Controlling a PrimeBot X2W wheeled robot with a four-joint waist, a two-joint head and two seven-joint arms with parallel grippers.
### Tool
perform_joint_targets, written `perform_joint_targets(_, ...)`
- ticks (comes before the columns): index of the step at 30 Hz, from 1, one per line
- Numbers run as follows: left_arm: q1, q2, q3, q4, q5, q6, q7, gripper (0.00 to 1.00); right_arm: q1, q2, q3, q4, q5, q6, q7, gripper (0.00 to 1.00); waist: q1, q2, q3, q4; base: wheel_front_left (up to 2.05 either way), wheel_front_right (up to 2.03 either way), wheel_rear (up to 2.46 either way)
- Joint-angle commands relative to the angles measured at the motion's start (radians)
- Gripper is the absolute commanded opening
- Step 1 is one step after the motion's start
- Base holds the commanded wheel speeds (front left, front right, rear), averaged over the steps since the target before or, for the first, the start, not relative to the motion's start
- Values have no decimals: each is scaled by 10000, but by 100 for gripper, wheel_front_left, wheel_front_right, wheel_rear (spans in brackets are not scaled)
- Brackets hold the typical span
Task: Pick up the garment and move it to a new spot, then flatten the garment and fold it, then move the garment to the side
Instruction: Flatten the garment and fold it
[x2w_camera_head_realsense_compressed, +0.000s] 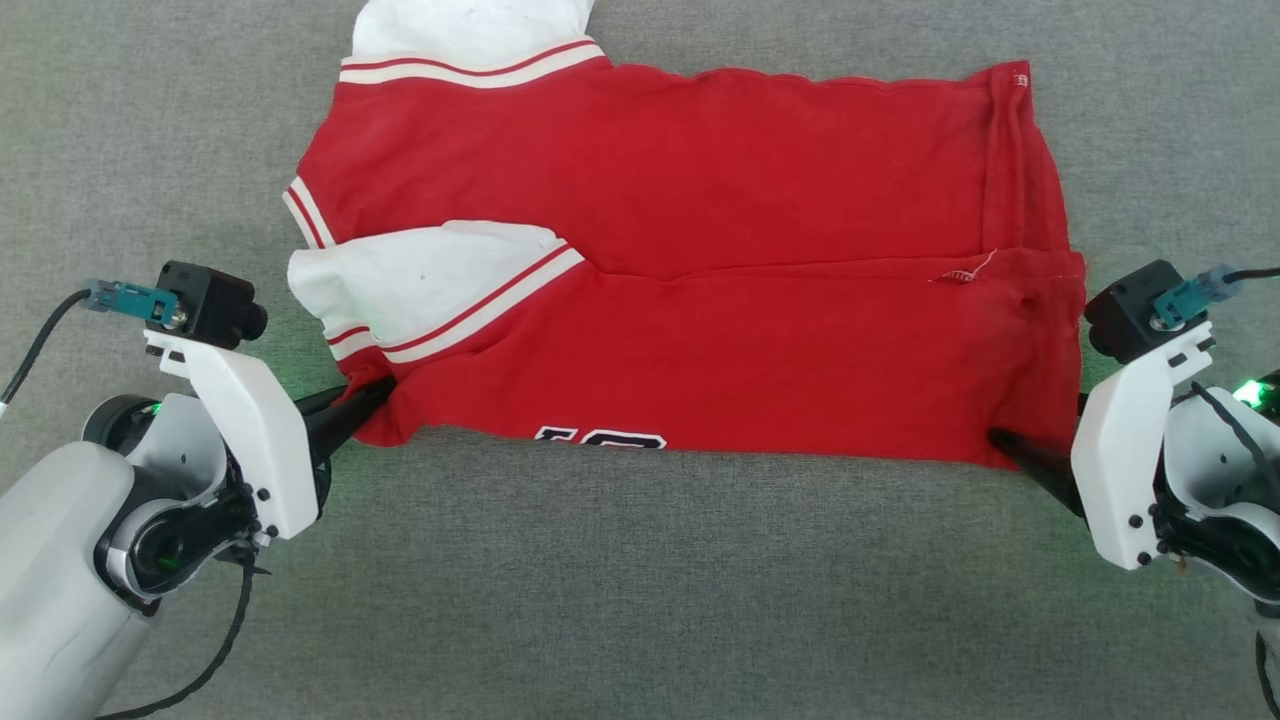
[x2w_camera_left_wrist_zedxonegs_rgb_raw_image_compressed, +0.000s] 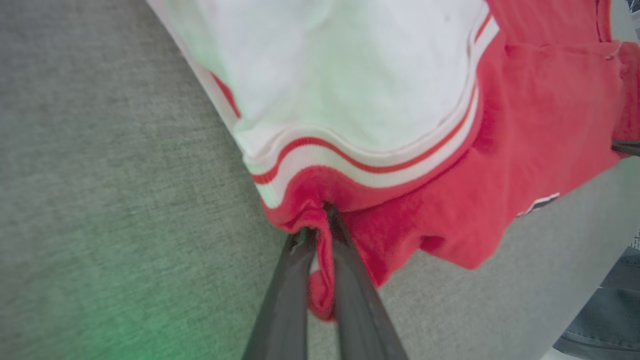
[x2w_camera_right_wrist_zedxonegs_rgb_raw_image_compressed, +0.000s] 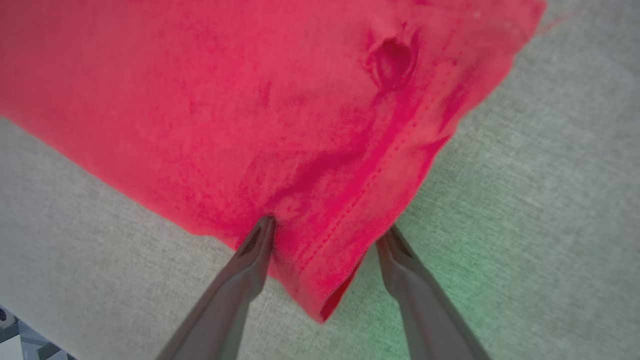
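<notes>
The garment (x2w_camera_head_realsense_compressed: 700, 250), a red jersey with white-and-red striped trim and white lining, lies folded lengthwise on the grey cloth surface, black lettering peeking out at its near edge. My left gripper (x2w_camera_head_realsense_compressed: 385, 390) is shut on the garment's near left corner; in the left wrist view red fabric (x2w_camera_left_wrist_zedxonegs_rgb_raw_image_compressed: 322, 250) is pinched between the two fingers (x2w_camera_left_wrist_zedxonegs_rgb_raw_image_compressed: 320, 220). My right gripper (x2w_camera_head_realsense_compressed: 1000, 440) is at the near right corner. In the right wrist view its fingers (x2w_camera_right_wrist_zedxonegs_rgb_raw_image_compressed: 327, 235) stand wide apart, with the red hem corner (x2w_camera_right_wrist_zedxonegs_rgb_raw_image_compressed: 320, 280) lying between them.
Grey fabric surface (x2w_camera_head_realsense_compressed: 640, 600) spreads all around the garment. At the lower right of the left wrist view, past the surface's edge, something blue-grey (x2w_camera_left_wrist_zedxonegs_rgb_raw_image_compressed: 605, 320) shows.
</notes>
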Motion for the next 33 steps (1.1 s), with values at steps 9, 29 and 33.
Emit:
perform_joint_targets(9, 312, -322, -288, 235, -44, -150, -137, 0, 119, 198, 527, 826, -148, -19, -457, 0, 0, -1, -91, 114, 0, 0, 0)
perform_joint_targets(29, 2420, 1243, 151, -2288, -412, 612, -906, 0, 1464, -841, -216, -649, 334, -17, -199, 0, 0, -1, -789, 395, 0, 0, 0)
perform_joint_targets(33, 3046, 1555, 193, -2970, -455, 950, -1170, 0, 2206, -921, -645, -1170, 504, -17, 62, 0, 0, -1, -879, 420, 0, 0, 0)
